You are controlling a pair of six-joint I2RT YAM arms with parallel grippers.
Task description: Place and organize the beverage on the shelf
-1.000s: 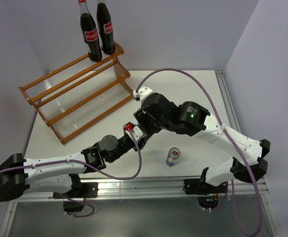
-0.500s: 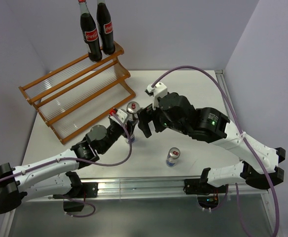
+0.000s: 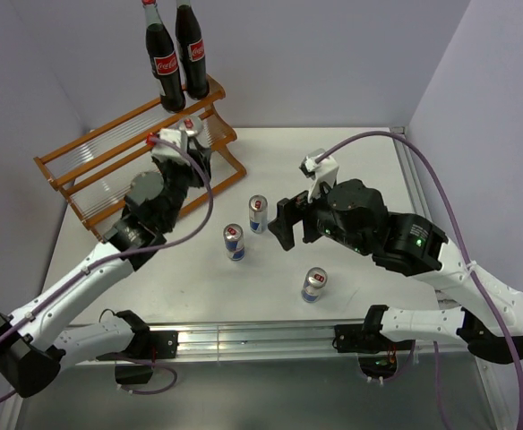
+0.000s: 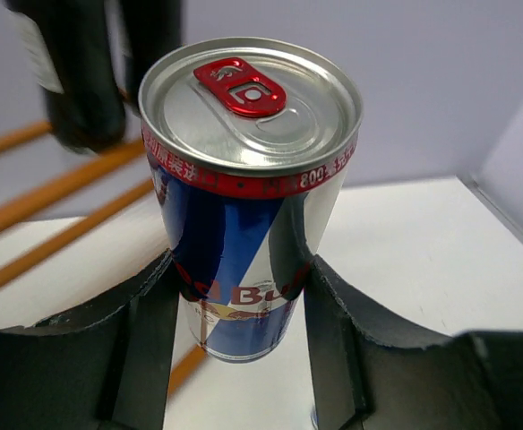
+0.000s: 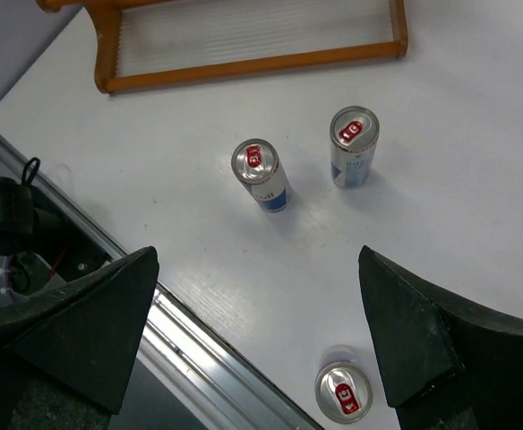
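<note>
My left gripper (image 4: 239, 305) is shut on a blue-and-silver can (image 4: 244, 197) and holds it upright in the air. In the top view this left gripper (image 3: 192, 143) is up at the right end of the wooden shelf (image 3: 109, 193), near its upper tiers. Two cola bottles (image 3: 165, 55) stand on the top tier's right end, and they show blurred behind the can (image 4: 78, 72). Three more cans stand on the table (image 3: 258, 213) (image 3: 234, 242) (image 3: 313, 284). My right gripper (image 3: 288, 224) is open and empty, just right of the middle can; its wrist view shows the cans (image 5: 260, 173) (image 5: 354, 145) (image 5: 343, 392).
The table's (image 3: 351, 170) metal front rail (image 5: 199, 358) runs close below the nearest can. The shelf's lowest rail (image 5: 252, 63) lies beyond the two farther cans. Walls close in behind and to the right of the table.
My left arm has swung up and left from the table's middle to the shelf, carrying its can. My right gripper has opened and moved up a little.
</note>
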